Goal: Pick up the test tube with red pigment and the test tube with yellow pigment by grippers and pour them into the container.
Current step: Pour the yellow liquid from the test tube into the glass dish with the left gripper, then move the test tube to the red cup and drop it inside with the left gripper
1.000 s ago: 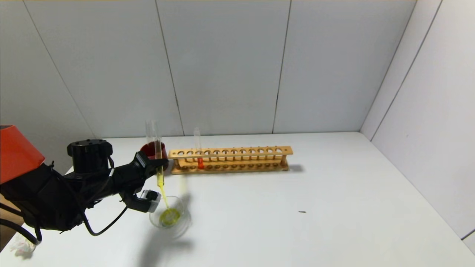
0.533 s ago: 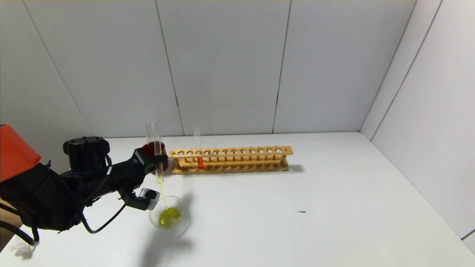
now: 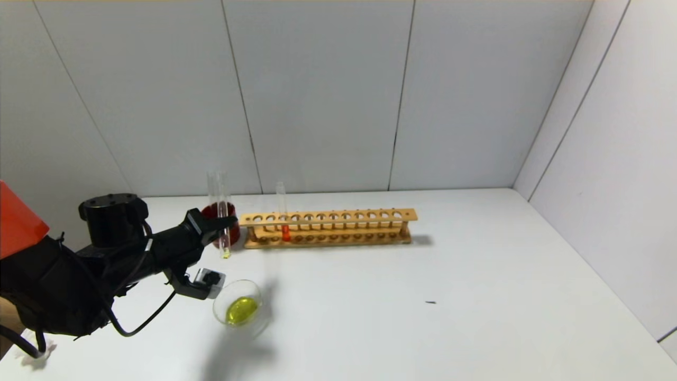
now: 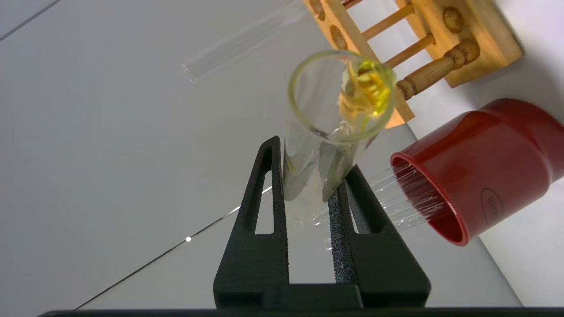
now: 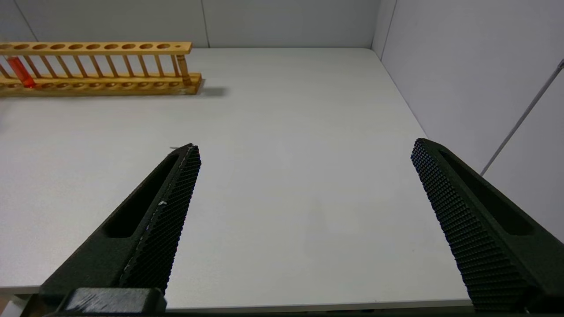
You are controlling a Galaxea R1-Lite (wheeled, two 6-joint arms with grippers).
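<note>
My left gripper (image 3: 225, 225) is shut on the test tube with yellow pigment (image 3: 225, 241). It holds the tube almost upright in front of the red cup, its yellow-tinted lower end above and behind the container. In the left wrist view the tube's yellow-rimmed mouth (image 4: 341, 94) shows between the gripper's (image 4: 313, 154) black fingers. The container (image 3: 242, 311), a clear glass dish, holds a yellow pool. The test tube with red pigment (image 3: 284, 219) stands in the wooden rack (image 3: 338, 227) and also shows in the right wrist view (image 5: 20, 72). My right gripper (image 5: 306, 147) is open and empty above the table's near right part.
A dark red cup (image 3: 213, 210) with several thin clear rods (image 3: 216, 185) in it stands left of the rack; it is close beside the held tube (image 4: 484, 167). A small dark speck (image 3: 431, 302) lies mid-table. Walls close the back and right.
The yellow stream into the dish has stopped. My left gripper has raised the tube slightly and tilted it more upright.
</note>
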